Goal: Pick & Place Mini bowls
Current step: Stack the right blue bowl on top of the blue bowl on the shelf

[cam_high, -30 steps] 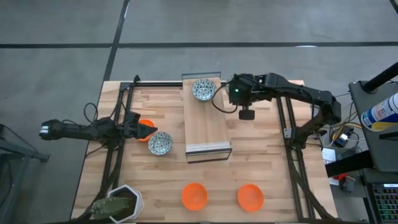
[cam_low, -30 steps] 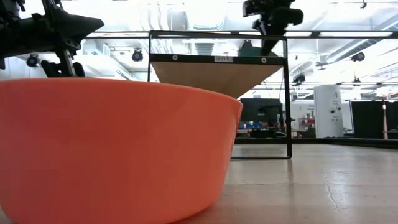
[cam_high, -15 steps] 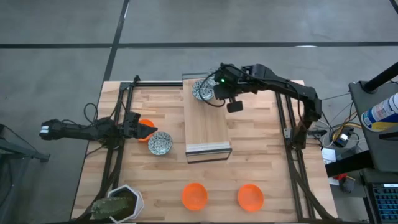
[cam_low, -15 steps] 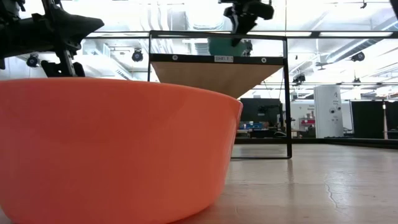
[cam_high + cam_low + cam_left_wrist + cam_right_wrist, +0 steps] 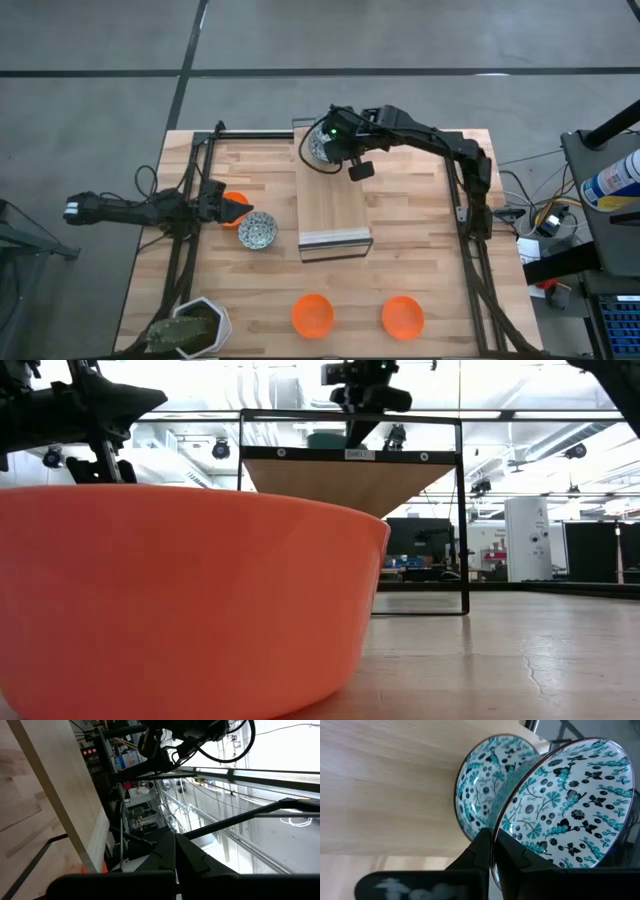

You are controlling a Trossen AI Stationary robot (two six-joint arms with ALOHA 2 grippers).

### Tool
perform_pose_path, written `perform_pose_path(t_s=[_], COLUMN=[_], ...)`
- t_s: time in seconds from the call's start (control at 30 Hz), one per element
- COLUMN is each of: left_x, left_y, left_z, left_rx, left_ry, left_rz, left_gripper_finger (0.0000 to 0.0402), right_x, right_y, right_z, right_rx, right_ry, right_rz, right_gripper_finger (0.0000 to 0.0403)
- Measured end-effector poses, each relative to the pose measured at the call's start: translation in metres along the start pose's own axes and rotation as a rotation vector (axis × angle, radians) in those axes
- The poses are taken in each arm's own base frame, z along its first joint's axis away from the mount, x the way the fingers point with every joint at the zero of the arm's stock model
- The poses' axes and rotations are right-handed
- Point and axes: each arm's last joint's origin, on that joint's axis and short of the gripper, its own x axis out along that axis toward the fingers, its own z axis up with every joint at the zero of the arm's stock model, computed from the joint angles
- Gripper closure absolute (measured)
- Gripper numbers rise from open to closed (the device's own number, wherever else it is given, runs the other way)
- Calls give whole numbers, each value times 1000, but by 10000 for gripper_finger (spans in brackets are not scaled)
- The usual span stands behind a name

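My right gripper [image 5: 330, 138] is over the far end of the wooden shelf [image 5: 335, 205], shut on a blue-patterned mini bowl [image 5: 570, 795]. A second blue-patterned bowl [image 5: 480, 785] sits on the shelf top right beside the held one. In the high view only one blue bowl [image 5: 317, 148] shows by the gripper. My left gripper [image 5: 228, 206] waits at the table's left, shut and raised over an orange mini bowl [image 5: 238, 202]. Another blue bowl [image 5: 257, 230] stands on the table next to it. Two orange bowls [image 5: 312, 315] [image 5: 403, 316] rest near the near edge. My right gripper pinches the held bowl's rim [image 5: 501, 827], one finger [image 5: 512, 851] inside the bowl and the other [image 5: 476, 851] outside. It comes from the table's right. The bowl is tilted, its inside turned toward the wrist camera. Whether it touches the shelf bowl, I cannot tell.
A white angular pot with a green plant [image 5: 195, 328] stands at the near left corner. Black metal frames [image 5: 465, 210] [image 5: 190, 215] rise along both sides of the table. In the low view an orange bowl [image 5: 180, 600] fills the foreground before the shelf [image 5: 350, 460].
My right gripper has carried its blue bowl toward the table's left along the shelf's far end, from beside the shelf to over the blue bowl standing there. The left arm has kept still.
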Motion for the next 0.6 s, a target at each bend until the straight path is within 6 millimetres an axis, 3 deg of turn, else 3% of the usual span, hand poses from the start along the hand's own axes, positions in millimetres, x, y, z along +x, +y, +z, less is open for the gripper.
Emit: perform_pose_path(t_s=[0.2,0.6], left_x=[0,0], left_y=[0,0], left_z=[0,0], left_rx=[0,9], left_ry=[0,0], left_rz=[0,0], left_gripper_finger=[401,401], right_x=[12,12], right_y=[4,10], right_z=[10,14], right_rx=[-44,-31], right_ry=[-2,-20], right_rz=[35,68], right_gripper_finger=[392,392])
